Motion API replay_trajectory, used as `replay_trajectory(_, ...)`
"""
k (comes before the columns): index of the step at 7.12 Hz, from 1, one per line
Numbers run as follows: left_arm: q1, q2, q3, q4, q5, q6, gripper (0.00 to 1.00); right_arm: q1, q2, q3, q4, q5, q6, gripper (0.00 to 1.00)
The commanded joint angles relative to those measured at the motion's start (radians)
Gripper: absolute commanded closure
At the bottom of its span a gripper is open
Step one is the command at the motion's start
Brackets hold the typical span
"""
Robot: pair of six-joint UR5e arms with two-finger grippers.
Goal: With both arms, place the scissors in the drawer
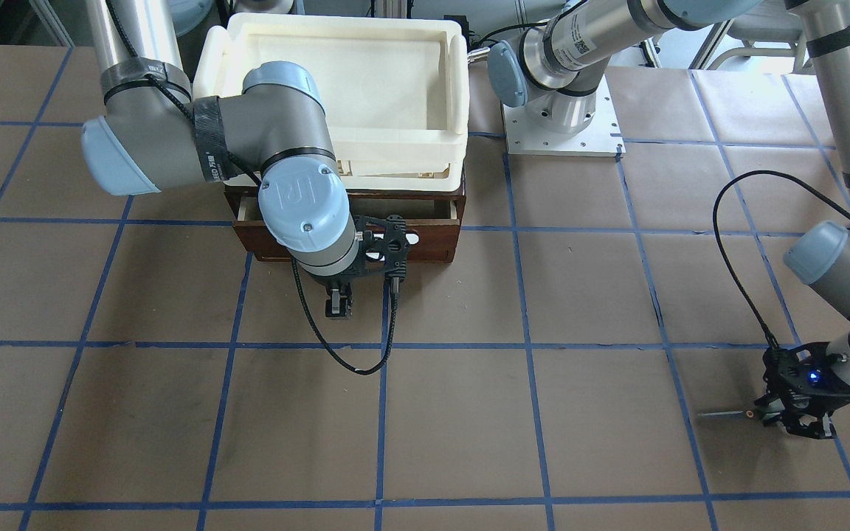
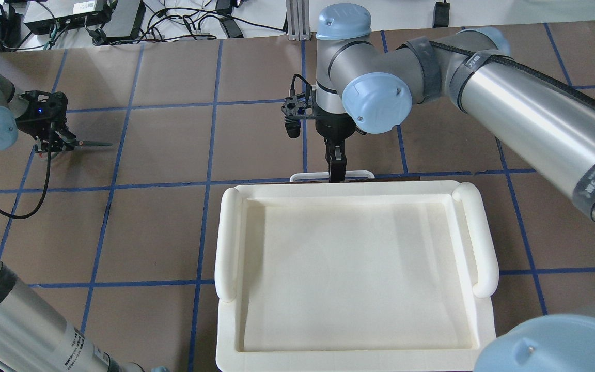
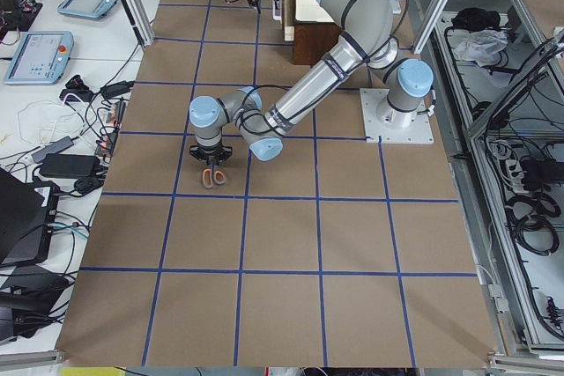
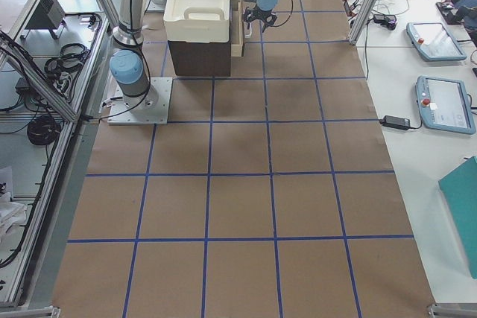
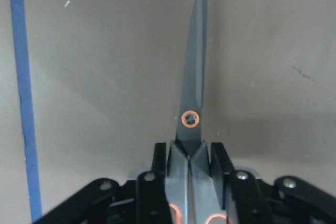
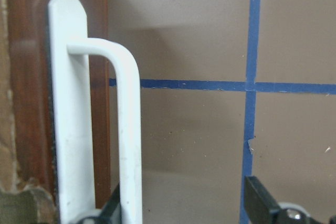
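My left gripper is shut on the scissors, gripping them just behind the pivot, with the closed dark blades pointing away. In the overhead view it is at the far left, low over the table, with the blade pointing right. The drawer is pulled out a little from the dark brown cabinet. My right gripper is open at the drawer's white bar handle, which stands just inside one finger. The right gripper also shows in the front view.
A cream-white plastic tray sits on top of the cabinet, over the drawer. The left arm's base plate stands beside it. Brown table paper with blue tape lines lies between the two grippers.
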Motion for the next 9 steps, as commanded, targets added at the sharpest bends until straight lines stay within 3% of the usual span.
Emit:
replay_trajectory(1, -0.031, 0.040, 0.000, -0.009, 0.002, -0.001, 1.00, -0.005, 0.060, -0.085, -0.001, -0.001, -0.001, 0.23)
replay_trajectory(5, -0.124, 0.165, 0.000, -0.138, 0.016, -0.023, 1.00, -0.037, 0.108, -0.138, -0.050, 0.013, -0.010, 0.23)
replay_trajectory(9, -0.215, 0.228, 0.001, -0.219, 0.021, -0.027, 1.00, -0.045, 0.155, -0.210, -0.060, 0.015, -0.028, 0.23)
